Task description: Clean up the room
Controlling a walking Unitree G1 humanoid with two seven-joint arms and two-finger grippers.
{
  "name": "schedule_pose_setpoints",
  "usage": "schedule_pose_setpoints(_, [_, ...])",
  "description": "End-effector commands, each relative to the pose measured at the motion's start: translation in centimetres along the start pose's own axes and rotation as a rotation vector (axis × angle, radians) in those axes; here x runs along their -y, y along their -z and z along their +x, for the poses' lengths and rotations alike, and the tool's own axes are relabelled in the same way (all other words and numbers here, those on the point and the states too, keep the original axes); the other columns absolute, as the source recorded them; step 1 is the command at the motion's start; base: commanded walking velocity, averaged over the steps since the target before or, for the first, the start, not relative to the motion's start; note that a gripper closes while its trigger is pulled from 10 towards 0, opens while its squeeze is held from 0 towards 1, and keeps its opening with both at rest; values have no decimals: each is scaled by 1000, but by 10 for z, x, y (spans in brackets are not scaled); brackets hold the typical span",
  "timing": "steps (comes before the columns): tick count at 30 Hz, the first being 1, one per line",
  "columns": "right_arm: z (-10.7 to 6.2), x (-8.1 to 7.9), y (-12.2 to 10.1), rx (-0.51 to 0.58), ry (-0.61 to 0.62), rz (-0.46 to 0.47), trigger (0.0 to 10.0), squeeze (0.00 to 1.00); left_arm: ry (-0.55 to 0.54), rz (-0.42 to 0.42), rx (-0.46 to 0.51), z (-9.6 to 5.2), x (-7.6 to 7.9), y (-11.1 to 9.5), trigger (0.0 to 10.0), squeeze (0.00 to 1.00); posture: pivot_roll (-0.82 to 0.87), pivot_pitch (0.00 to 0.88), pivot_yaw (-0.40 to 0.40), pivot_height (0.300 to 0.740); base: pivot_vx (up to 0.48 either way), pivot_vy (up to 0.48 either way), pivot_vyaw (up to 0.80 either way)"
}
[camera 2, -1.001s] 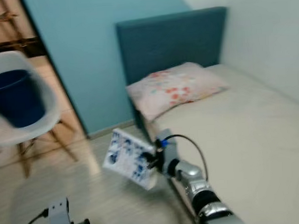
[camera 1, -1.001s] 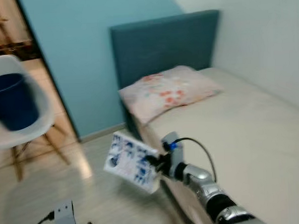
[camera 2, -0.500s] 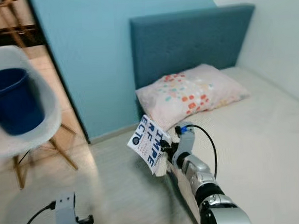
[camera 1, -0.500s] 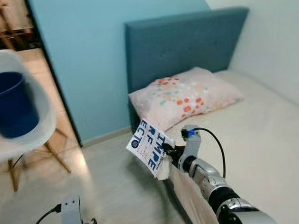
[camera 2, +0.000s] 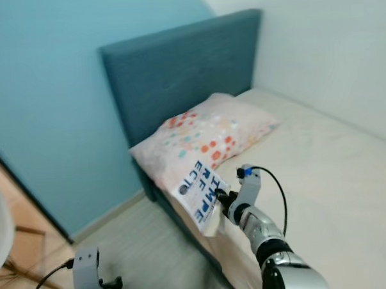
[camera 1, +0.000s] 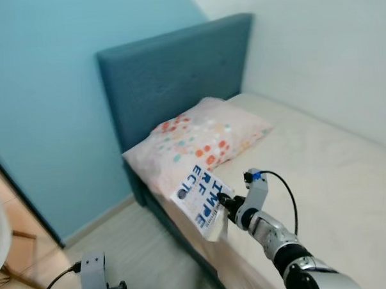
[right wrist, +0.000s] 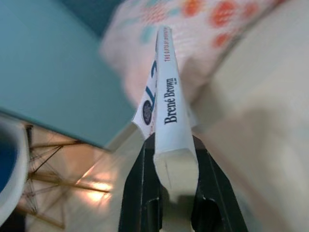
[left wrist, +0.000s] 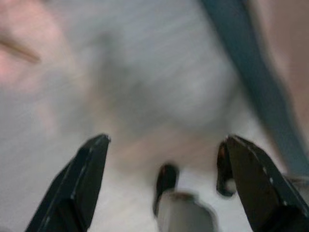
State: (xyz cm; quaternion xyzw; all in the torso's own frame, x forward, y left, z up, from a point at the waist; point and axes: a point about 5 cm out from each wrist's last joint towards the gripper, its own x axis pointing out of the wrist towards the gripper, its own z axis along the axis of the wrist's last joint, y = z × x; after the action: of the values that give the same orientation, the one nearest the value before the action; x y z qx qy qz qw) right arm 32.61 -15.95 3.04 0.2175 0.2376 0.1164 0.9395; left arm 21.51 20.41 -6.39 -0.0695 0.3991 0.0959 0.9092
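Right gripper [camera 1: 225, 206] fingers clamp book [camera 1: 202, 200] beside pillow [camera 1: 196, 144] (left gripper [left wrist: 166, 183] idle).

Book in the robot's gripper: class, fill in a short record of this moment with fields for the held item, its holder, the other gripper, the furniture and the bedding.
held item: white book with blue lettering
holder: right gripper, shut on the book's lower end, beside the bed's edge
other gripper: left gripper, open, low over the floor
furniture: bed with teal headboard
bedding: spotted pillow at the headboard end
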Motion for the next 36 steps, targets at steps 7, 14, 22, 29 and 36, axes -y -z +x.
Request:
schedule_pose_setpoints(7, [-2,-4,14,-78,-89,101,10000,0,-44,40,-77,-4,-10,17,10000,0,-125,0,-9,740,0,-480,0])
schedule_pose_setpoints(14, [-3,-12,16,-63,-210,231,10000,0,-57,47,-72,-4,-12,16,10000,0,-126,0,-5,740,0,-69,0])
schedule_pose_setpoints(22, [3,-20,7,-32,-205,258,10000,0,-65,50,-69,-4,-15,16,10000,0,-119,0,-1,740,0,0,0])
schedule_pose_setpoints(29, [6,-21,7,-40,-156,219,10000,0,-78,38,-61,-4,-17,17,10000,0,-112,0,-5,740,0,0,0])
schedule_pose_setpoints(36, [5,-14,-5,31,-118,253,10000,0,-87,23,26,-2,-19,-1,10000,0,-110,0,-6,715,0,0,0])
